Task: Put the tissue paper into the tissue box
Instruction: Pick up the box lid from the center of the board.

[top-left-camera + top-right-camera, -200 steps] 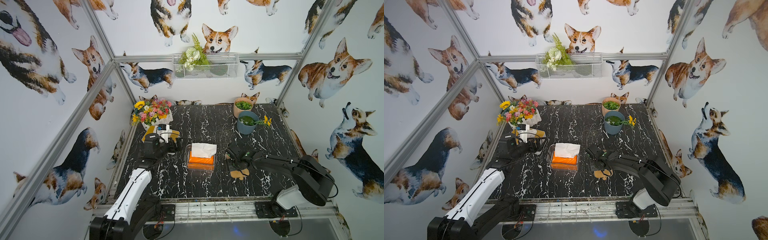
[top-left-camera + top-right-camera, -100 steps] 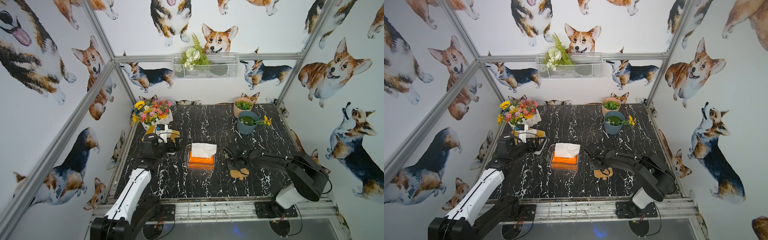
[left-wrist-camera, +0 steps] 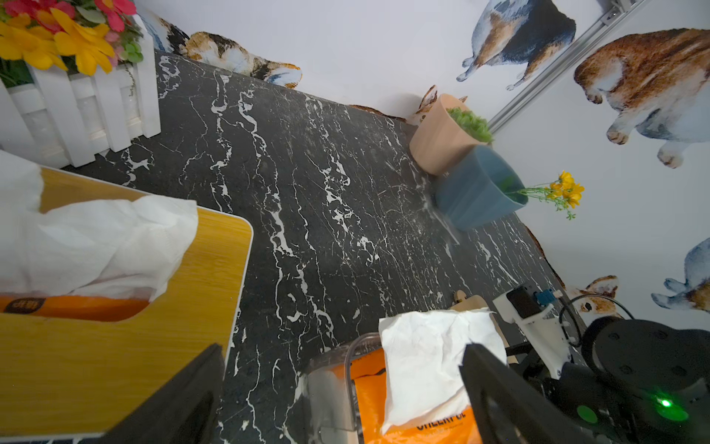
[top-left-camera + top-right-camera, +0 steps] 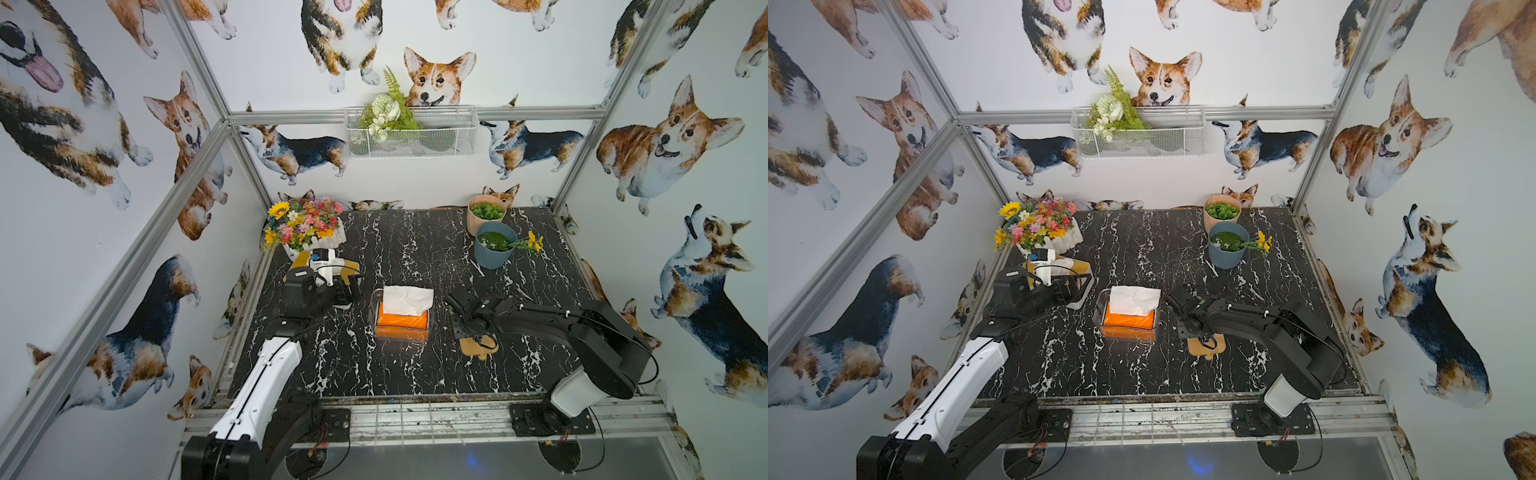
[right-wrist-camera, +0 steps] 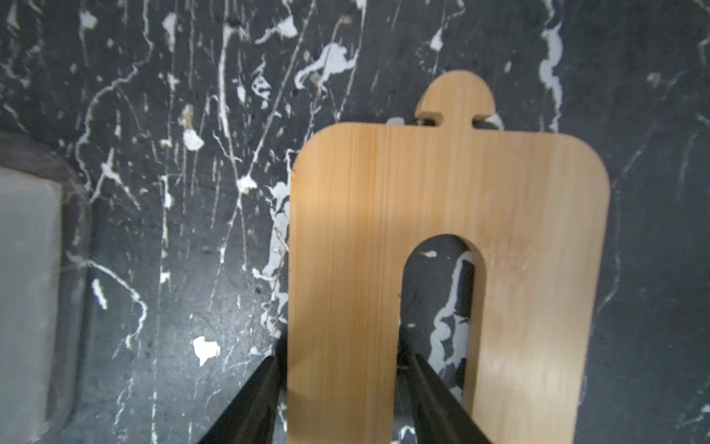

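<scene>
Soft, crinkly white tissue paper sticks up from the orange pack inside the clear plastic tissue box, mid-frame on the black marble worktop in both top views. The left fingers are spread wide, holding nothing. The right fingers sit either side of one leg of a flat wooden plate; gripping or not, I cannot tell.

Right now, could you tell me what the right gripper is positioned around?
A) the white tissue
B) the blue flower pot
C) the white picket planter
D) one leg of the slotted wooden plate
D: in the right wrist view, the right gripper has a finger on each side of one leg of the slotted wooden plate, which lies flat on the marble table.
</scene>
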### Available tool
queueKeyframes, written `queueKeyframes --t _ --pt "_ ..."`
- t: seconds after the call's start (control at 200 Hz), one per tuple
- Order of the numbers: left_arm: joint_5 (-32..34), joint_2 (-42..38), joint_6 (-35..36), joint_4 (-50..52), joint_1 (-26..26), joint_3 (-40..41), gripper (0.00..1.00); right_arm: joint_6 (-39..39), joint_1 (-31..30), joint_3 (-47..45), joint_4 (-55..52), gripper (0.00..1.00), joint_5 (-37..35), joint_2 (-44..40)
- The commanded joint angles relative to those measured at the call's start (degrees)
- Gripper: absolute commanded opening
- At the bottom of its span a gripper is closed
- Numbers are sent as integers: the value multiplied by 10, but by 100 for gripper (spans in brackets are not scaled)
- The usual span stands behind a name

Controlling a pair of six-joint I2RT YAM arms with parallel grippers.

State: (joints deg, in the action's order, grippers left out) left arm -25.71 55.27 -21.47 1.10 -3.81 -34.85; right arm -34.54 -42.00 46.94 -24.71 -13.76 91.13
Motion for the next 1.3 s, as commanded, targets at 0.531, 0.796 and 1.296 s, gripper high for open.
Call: queueKeyframes --t 0.531,0.796,1.296 --pt "-12 1 -6 -14 6 2 100 25 4 4 -32 21 1 -73" --pt "-62 -1 -21 -55 6 12 100 83 2 29 -21 7 -10 -183" --pt "-229 44 -88 -177 6 23 100 324 -37 197 -7 0 157 -107"
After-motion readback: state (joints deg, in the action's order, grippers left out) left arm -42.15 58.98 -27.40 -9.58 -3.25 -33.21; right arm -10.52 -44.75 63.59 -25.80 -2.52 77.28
